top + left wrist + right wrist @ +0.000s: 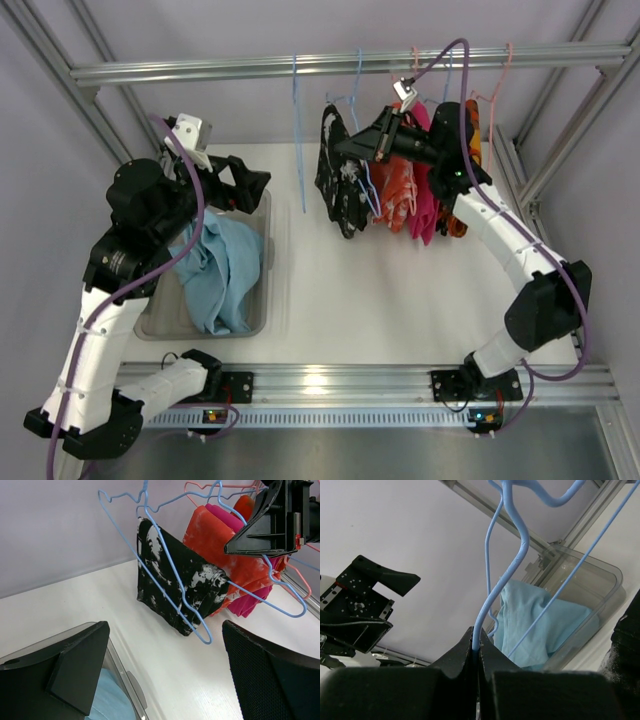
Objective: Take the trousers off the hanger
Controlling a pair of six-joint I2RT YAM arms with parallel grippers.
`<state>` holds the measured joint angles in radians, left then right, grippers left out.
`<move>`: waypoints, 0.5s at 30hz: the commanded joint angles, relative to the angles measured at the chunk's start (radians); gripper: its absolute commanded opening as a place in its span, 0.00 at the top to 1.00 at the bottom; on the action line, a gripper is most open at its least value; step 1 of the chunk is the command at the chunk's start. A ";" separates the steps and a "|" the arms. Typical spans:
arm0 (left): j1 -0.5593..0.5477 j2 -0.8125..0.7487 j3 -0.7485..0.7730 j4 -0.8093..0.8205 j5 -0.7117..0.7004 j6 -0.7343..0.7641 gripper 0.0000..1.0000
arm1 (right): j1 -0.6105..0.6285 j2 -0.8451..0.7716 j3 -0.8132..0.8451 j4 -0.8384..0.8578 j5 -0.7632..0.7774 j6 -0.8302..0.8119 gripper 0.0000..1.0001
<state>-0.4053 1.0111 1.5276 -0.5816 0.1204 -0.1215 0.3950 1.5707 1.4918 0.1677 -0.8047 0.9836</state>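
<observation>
Black trousers with white marks (340, 185) (180, 585) hang folded over a blue wire hanger (357, 95) (172, 570) on the rail. My right gripper (345, 150) (476, 641) is shut on that hanger's blue wire, which rises from between the closed jaws in the right wrist view. Its black body (267, 525) shows in the left wrist view just right of the trousers. My left gripper (243, 185) (165, 647) stands open and empty over the far end of the bin, left of the trousers and apart from them.
A clear plastic bin (268, 235) (600, 575) at the left holds light blue cloth (220, 265) (540, 620). An empty blue hanger (298, 130) hangs left of the trousers. Orange and pink garments (410, 190) (220, 535) hang to their right. The metal rail (200, 70) crosses the back.
</observation>
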 commanded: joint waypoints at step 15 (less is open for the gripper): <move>0.006 -0.019 -0.064 0.091 -0.010 -0.049 0.01 | 0.002 -0.158 0.119 0.185 0.001 0.016 1.00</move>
<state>-0.4053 1.0096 1.4784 -0.5636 0.1154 -0.1505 0.3962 1.5223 1.5108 0.1417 -0.7963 1.0065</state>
